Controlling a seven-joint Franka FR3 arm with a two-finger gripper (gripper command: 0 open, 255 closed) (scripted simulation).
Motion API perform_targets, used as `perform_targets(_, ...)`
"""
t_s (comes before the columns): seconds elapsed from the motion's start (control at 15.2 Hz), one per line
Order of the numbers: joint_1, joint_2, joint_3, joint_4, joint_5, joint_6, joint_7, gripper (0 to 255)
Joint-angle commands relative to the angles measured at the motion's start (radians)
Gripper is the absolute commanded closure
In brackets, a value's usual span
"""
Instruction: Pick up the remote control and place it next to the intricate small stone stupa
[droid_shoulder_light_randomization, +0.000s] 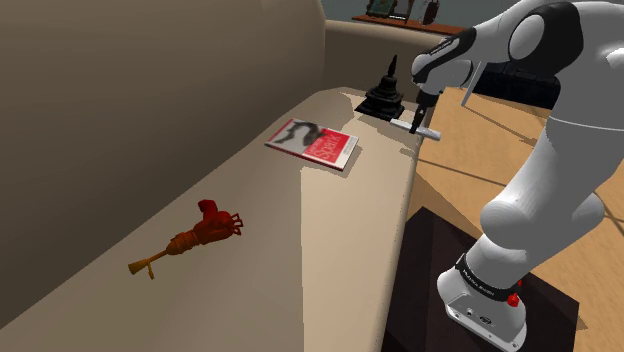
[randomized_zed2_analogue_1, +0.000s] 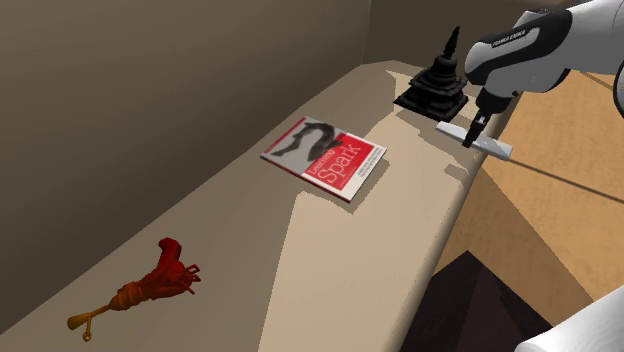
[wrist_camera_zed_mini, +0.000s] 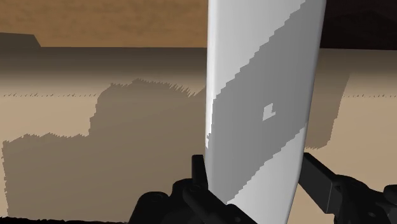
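A: Where the white arm reaches over the far end of the beige surface (droid_shoulder_light_randomization: 340, 240), what does the claw (droid_shoulder_light_randomization: 421, 120) carry?

B: The remote control (droid_shoulder_light_randomization: 424, 129), drawn as a pale grey flat bar; in the wrist view the claw (wrist_camera_zed_mini: 257, 175) is clamped on it, a black finger (wrist_camera_zed_mini: 198, 170) pressed against each long edge; the bar extends forward beyond the fingertips.

A: And its position relative to the stupa (droid_shoulder_light_randomization: 385, 90)?

B: Just beside it, toward the surface's front edge; in the second exterior view the remote control (randomized_zed2_analogue_1: 482, 143) and the black stupa (randomized_zed2_analogue_1: 436, 85) stand close together but apart; the bar's shadow falls on the beige surface (randomized_zed2_analogue_1: 380, 230) beneath; whether the bar rests there or hangs just above cannot be told.

A: What else lies on the surface?

B: A red-and-white book (droid_shoulder_light_randomization: 312, 144) lying flat, near the stupa but clear of it; a red toy (droid_shoulder_light_randomization: 200, 235) with an orange handle, well apart at the near end.
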Motion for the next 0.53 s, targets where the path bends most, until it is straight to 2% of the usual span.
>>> perform_targets(0.0,0.000,0.000,0.000,0.000,0.000,0.001,0.000,255)
perform_targets(0.2,0.000,0.000,0.000,0.000,0.000,0.001,0.000,255)
perform_targets(0.26,0.000,0.000,0.000,0.000,0.000,0.001,0.000,0)
perform_targets(0.46,0.000,0.000,0.000,0.000,0.000,0.001,0.000,0)
